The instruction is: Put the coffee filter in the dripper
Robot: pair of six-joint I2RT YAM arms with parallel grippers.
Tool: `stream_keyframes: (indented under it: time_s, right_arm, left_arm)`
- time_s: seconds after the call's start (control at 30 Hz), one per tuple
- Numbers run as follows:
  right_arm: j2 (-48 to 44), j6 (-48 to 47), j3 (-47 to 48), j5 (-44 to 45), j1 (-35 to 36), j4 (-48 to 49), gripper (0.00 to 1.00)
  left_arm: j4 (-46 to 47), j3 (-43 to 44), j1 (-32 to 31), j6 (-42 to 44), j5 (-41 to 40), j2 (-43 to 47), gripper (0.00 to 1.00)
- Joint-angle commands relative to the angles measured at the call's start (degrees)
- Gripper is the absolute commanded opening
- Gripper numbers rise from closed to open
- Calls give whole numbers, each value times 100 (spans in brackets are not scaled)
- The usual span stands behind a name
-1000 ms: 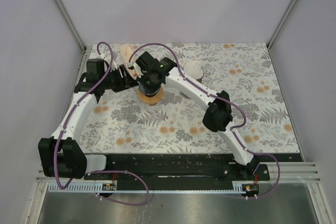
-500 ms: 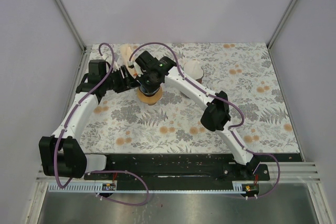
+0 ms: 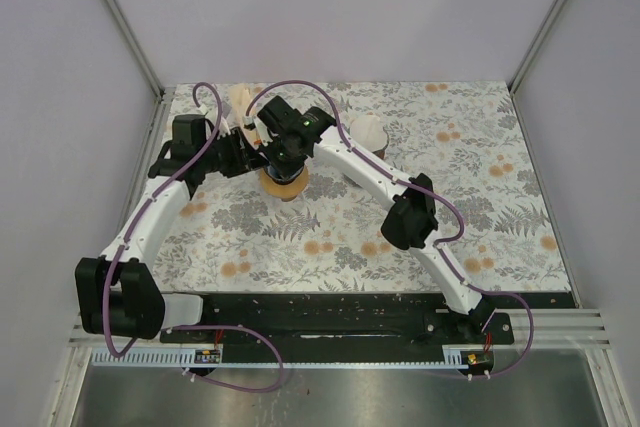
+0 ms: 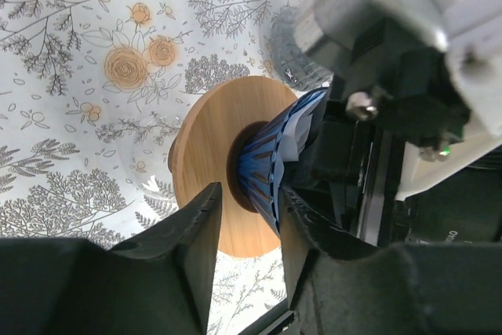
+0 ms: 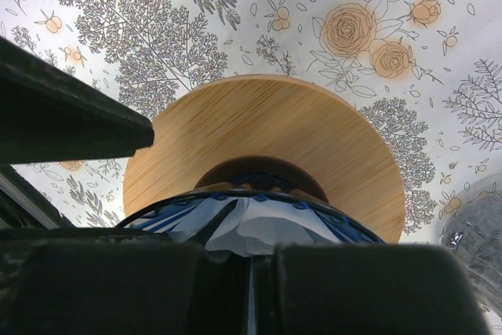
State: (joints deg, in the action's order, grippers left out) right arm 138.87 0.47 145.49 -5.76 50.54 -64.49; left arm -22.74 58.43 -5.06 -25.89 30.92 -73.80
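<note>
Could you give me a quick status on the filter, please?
Right gripper shut on filter, filter down in dripper mouth. Left gripper straddles dripper cone, grip unclear. No obstruction seen.

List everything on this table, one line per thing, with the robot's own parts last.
dripper: one, blue ribbed cone on a round wooden base, back-left of the table, under both grippers
coffee filter: one, white, sitting in the dripper's mouth
ribbed cup: one, see-through, just right of the dripper
cream item: one, at the back-left edge, too small to identify
tablecloth: one, white with grey and orange flowers, covering the table
left gripper: one, black, fingers either side of the dripper's cone, contact unclear
right gripper: one, black, above the dripper, pinching the coffee filter
</note>
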Motion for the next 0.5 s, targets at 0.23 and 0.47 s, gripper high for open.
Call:
stream_keyframes:
  time_s: [0.23,0.47]
  right_arm:
    - [-35,85,225,-391,34,-161,0]
    - [-413,-12,217,-321,17,15,0]
  left_arm:
    - [288,-87,-57,119,-191,-47,13]
    - [165,27,-57,181,-270,-47,0]
